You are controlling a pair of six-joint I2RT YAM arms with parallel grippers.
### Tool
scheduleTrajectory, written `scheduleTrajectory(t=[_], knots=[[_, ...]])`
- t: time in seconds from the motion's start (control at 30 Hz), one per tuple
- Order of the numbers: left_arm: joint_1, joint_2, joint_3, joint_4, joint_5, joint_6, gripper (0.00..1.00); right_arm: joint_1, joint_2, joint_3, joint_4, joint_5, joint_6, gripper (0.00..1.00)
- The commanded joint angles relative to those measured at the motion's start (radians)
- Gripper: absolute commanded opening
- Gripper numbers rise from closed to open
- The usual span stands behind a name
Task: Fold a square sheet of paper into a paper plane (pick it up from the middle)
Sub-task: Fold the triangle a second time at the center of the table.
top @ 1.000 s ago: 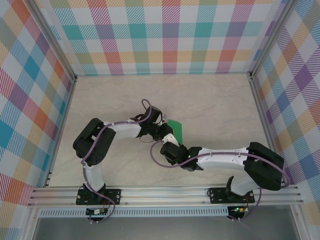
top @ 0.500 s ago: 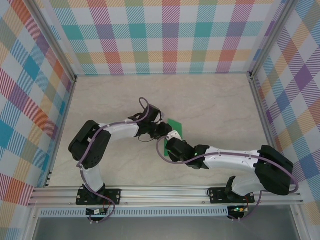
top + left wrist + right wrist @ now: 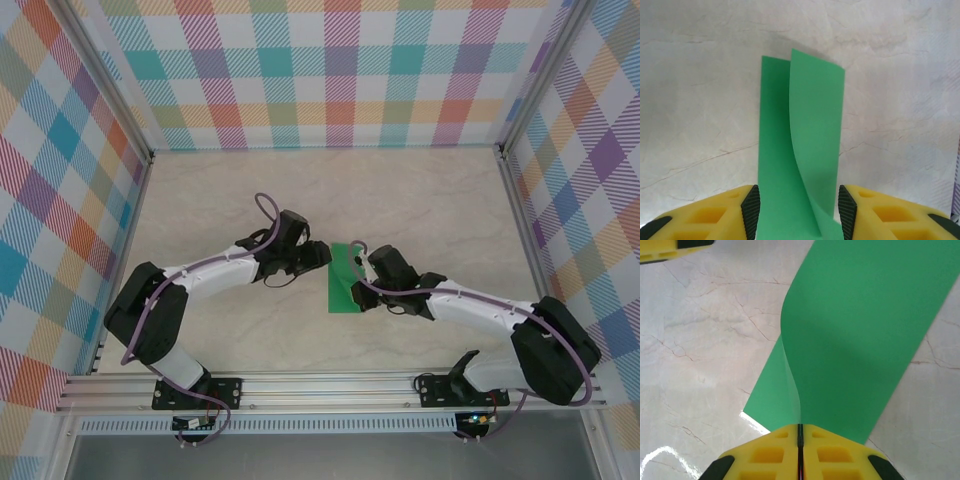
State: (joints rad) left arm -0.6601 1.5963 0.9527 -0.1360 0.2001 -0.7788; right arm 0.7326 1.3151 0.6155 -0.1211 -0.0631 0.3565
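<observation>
The square sheet of paper [image 3: 345, 282] is bright green and lies in the middle of the table. It is folded over loosely lengthwise, and one flap curls up off the other [image 3: 815, 125]. No paper plane is in view. My right gripper [image 3: 362, 263] is shut on the sheet's raised edge [image 3: 860, 330], its yellow jaws pressed together [image 3: 800, 432]. My left gripper [image 3: 322, 256] stands open at the sheet's left side. Its black pads [image 3: 751, 212] straddle the strip's width, with the green paper filling most of the gap.
The marbled tabletop [image 3: 420, 200] is ringed by checkered walls [image 3: 330, 80] and an aluminium rail [image 3: 330, 390] at the near edge. One yellow finger of the left gripper [image 3: 670, 250] shows at the top left of the right wrist view.
The left gripper has opened and drawn back to the left of the sheet. The right gripper moved up and to the right and shut on the raised flap.
</observation>
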Motion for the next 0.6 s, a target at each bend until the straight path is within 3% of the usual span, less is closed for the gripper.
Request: scheduleTrajectory(t=[0.0, 0.2, 0.57], knots=[[-0.019, -0.02, -0.026, 0.005, 0.008, -0.009, 0.46, -0.046, 0.051, 0.049, -0.02, -0.098, -0.021, 0.09], [-0.056, 0.004, -0.021, 0.013, 0.034, 0.01, 0.44, -0.105, 0.145, 0.099, -0.055, -0.126, -0.025, 0.1], [-0.096, 0.071, -0.002, 0.021, 0.038, 0.013, 0.4, -0.122, 0.245, 0.167, -0.084, -0.096, -0.052, 0.13]])
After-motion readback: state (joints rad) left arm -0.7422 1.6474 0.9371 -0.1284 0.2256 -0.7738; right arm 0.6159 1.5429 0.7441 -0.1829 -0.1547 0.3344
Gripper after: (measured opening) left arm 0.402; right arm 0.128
